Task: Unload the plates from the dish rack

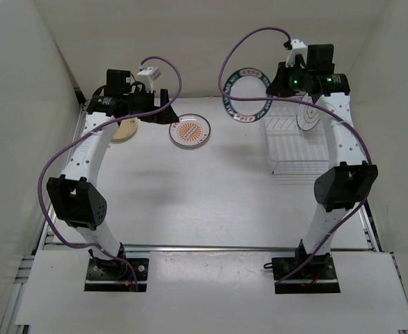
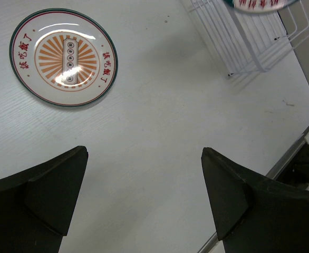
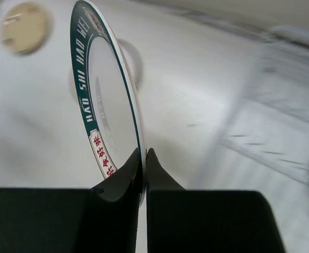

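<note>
Right end effector (image 3: 144, 154) pinches the dark-ringed plate (image 3: 104, 100) by its rim, disc extending straight ahead.

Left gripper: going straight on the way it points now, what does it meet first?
Probably the bare table, between the orange-rayed plate and the dish rack. The left gripper is open and neither lies in its line, though depth is hard to judge.

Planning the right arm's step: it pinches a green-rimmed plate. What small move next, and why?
Probably carry it left to the open left gripper, to hand it over: the right end effector pinches the green-rimmed plate by its rim, out of the rack.
</note>
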Available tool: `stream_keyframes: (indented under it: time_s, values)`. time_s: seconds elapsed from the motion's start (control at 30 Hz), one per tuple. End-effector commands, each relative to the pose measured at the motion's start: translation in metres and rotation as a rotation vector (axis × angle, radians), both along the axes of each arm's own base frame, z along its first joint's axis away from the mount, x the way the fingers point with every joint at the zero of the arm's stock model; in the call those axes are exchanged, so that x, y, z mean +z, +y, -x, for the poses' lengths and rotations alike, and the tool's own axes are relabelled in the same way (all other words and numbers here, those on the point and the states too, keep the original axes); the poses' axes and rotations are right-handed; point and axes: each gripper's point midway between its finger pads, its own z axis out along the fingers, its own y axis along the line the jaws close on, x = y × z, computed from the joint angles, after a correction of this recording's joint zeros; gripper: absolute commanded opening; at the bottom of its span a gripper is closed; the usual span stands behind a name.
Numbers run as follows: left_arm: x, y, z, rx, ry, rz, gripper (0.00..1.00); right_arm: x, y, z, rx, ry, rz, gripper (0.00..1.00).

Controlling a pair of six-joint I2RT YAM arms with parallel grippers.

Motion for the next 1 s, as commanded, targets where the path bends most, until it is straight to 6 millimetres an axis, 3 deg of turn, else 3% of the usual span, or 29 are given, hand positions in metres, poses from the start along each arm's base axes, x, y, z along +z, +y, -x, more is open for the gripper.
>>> stream_keyframes:
  time_s: [0.0, 0.13, 0.27, 0.53, 0.7, 0.87, 0.97]
  values:
    - [0.017, -0.010, 0.008, -0.058, -0.032, 0.047, 1.00, 0.019, 0.082, 0.069, 0.413, 0.142, -0.339, 0.00]
    - [0.017, -0.017, 0.022, -0.113, -0.011, 0.087, 1.00, 0.015, 0.124, 0.113, 0.655, 0.258, -0.475, 0.00]
    - [0.019, -0.020, 0.025, -0.134, -0.008, 0.104, 1.00, 0.010, 0.144, 0.119, 0.728, 0.302, -0.515, 0.00]
    - [0.020, -0.026, 0.027, -0.176, 0.005, 0.136, 1.00, -0.001, 0.163, 0.116, 0.757, 0.336, -0.521, 0.00]
    - [0.018, -0.024, 0.024, -0.162, -0.004, 0.118, 0.99, -0.003, 0.164, 0.114, 0.758, 0.339, -0.519, 0.00]
    - [0.016, -0.011, 0.017, -0.081, -0.027, 0.055, 0.99, -0.006, 0.143, 0.118, 0.689, 0.329, -0.484, 0.00]
    - [0.012, -0.005, 0.010, -0.011, -0.009, 0.035, 0.97, -0.014, 0.122, 0.109, 0.606, 0.312, -0.438, 0.00]
